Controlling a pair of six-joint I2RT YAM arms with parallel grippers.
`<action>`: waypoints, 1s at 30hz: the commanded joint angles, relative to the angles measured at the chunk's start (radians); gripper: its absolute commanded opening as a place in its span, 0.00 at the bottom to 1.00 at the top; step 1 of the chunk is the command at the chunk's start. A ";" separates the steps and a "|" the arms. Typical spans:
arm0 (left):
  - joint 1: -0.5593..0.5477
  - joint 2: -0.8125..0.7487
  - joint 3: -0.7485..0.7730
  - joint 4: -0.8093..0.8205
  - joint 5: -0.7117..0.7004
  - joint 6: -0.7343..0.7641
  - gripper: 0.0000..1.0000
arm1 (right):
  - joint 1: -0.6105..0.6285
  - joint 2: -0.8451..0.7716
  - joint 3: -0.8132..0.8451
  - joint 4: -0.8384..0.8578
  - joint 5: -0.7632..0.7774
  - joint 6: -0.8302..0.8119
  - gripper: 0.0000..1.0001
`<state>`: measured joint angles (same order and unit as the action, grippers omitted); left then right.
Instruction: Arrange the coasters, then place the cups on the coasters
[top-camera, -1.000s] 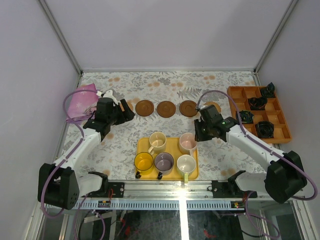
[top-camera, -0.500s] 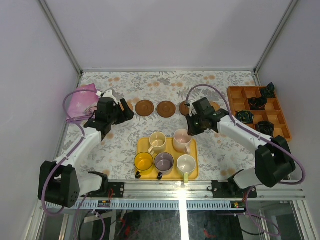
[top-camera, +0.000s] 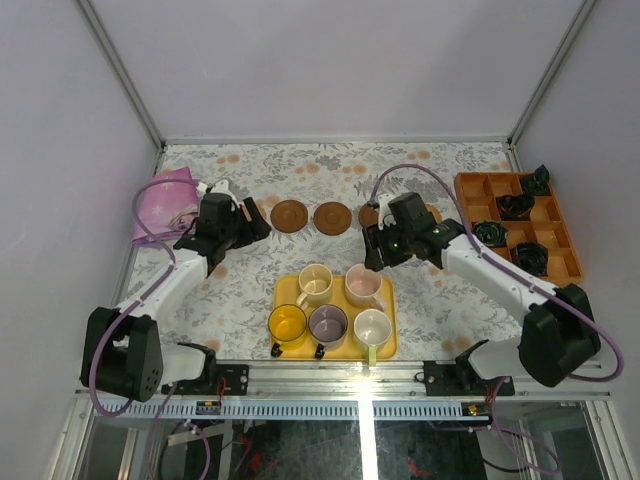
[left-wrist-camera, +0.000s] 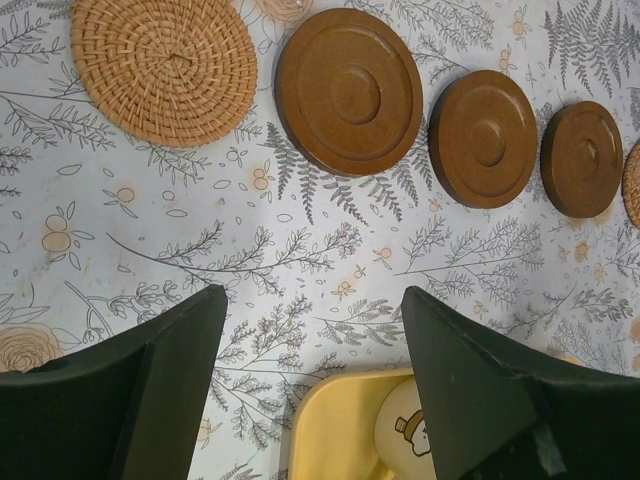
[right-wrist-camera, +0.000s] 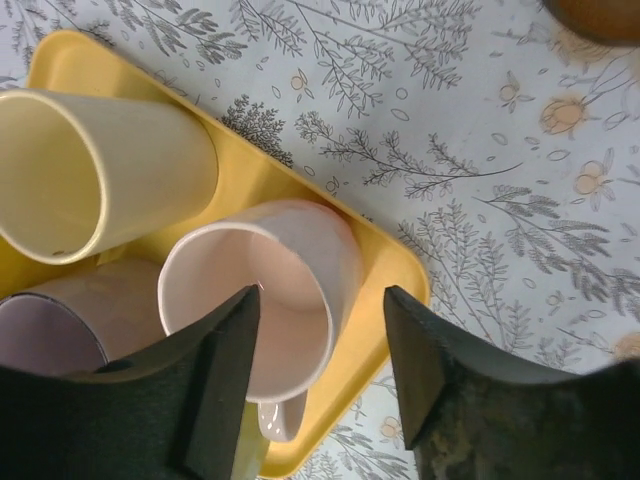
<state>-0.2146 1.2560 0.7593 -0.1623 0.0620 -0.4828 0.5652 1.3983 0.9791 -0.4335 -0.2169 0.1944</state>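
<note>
The left gripper (left-wrist-camera: 312, 300) is hovering wide and empty just short of the coasters (left-wrist-camera: 348, 92), which are lying in a row farther out. The cups (top-camera: 328, 322) are all standing on the yellow tray (top-camera: 338, 292), nearer the arms. The right gripper (right-wrist-camera: 320, 295) is hanging with jaws spread, gripping nothing, just above the pink cup (right-wrist-camera: 265, 300), which is sitting at the tray's far right corner, making this arm the nearer one.

Woven coaster (left-wrist-camera: 634, 185) cut by right edge (a mere sliver), purple-grey cup (right-wrist-camera: 42, 325) seemingly half hidden.
</note>
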 joint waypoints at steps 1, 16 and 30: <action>-0.003 0.013 0.048 0.069 0.016 -0.009 0.71 | 0.012 -0.124 0.036 -0.043 0.038 -0.003 0.66; -0.004 0.028 0.059 0.064 0.034 0.011 0.71 | 0.039 -0.260 -0.107 -0.221 -0.072 0.066 0.85; -0.003 0.049 0.070 0.063 0.051 0.018 0.71 | 0.134 -0.208 -0.171 -0.128 -0.065 0.130 0.82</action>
<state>-0.2146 1.3010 0.8001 -0.1497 0.0975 -0.4828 0.6724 1.1717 0.8192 -0.6056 -0.2741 0.3000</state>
